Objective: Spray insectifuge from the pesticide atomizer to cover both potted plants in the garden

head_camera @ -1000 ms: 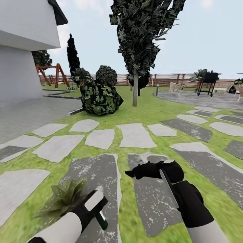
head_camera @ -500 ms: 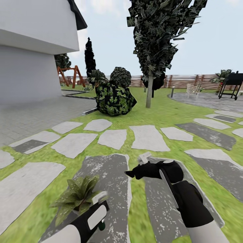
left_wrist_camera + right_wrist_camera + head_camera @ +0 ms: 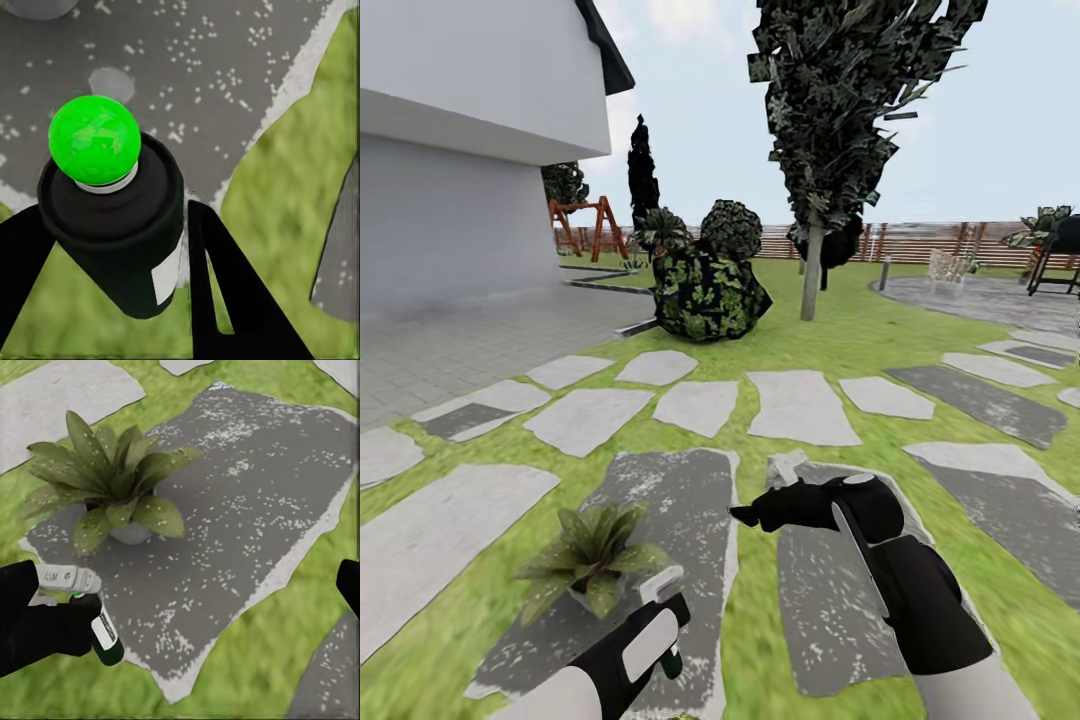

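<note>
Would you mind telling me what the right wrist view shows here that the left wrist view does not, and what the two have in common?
The right wrist view alone shows the potted plant in its grey pot, and the left gripper from outside, shut on the pesticide atomizer beside the plant. The left wrist view alone shows a bright green ball capping the dark bottle between the gripper's fingers. Both share the atomizer, the speckled grey stone slab and the lawn around it.

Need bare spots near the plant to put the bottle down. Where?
The dark slab is bare right of the potted plant, up to the grass strip before the right gripper. The pale slab left of the plant is bare too. Crowded: around the pot, where the left gripper holds the atomizer.
</note>
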Robot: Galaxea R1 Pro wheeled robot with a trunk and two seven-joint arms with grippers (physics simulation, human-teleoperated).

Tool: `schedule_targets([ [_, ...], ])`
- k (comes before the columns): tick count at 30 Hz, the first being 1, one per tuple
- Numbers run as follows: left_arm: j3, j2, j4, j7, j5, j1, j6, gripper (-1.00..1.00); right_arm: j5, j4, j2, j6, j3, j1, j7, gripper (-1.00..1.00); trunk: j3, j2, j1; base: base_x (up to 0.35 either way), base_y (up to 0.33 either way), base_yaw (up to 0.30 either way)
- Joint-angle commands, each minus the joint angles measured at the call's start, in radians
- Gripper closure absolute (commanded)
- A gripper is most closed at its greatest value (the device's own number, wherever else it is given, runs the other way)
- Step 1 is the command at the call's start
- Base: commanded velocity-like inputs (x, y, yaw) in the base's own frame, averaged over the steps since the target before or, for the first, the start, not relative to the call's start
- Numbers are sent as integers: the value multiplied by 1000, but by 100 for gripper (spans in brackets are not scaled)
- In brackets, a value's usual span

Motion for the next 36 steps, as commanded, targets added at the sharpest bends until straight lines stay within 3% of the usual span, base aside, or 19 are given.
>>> schedule_targets([
  [1, -7, 1, -1, 8, 0, -1, 4, 100, 8, -1, -1, 2, 1, -1, 7, -100, -1, -1, -1, -218, -284, 1],
  [17, 0, 16, 1, -10, 1, -1, 3, 100, 7, -2, -2, 2, -11, 1, 8, -100, -1, -1, -1, -219, -285, 0],
  [21, -1, 16, 1, -106, -1, -1, 3, 100, 8, -4, -5, -9, -17, 1, 6, -100, -1, -1, -1, -173, -240, 0],
  [22, -2, 16, 1, -126, -1, -1, 3, 100, 9, -5, -8, -51, -42, 1, 4, -100, -1, -1, -1, -52, -77, 0],
  [26, -5, 9, -8, -145, 0, -1, 3, 100, 17, -32, -7, -80, -140, 2, -9, -100, -1, -1, -1, -25, -37, 0],
  [32, -9, 7, -16, -298, -7, -1, 12, 100, 25, -85, -16, -98, -263, 56, -192, -100, -1, -1, -1, -4, -6, -33],
  [33, -19, 6, -17, -319, -9, 0, 22, 100, 25, -88, -18, -99, -285, 66, -205, -100, -1, -1, -1, -1, -1, -177],
  [36, -99, 5, -22, -380, -11, -1, 35, 100, 24, -92, -20, -91, -315, 80, -209, -100, -2, -1, -1, 0, -1, -227],
])
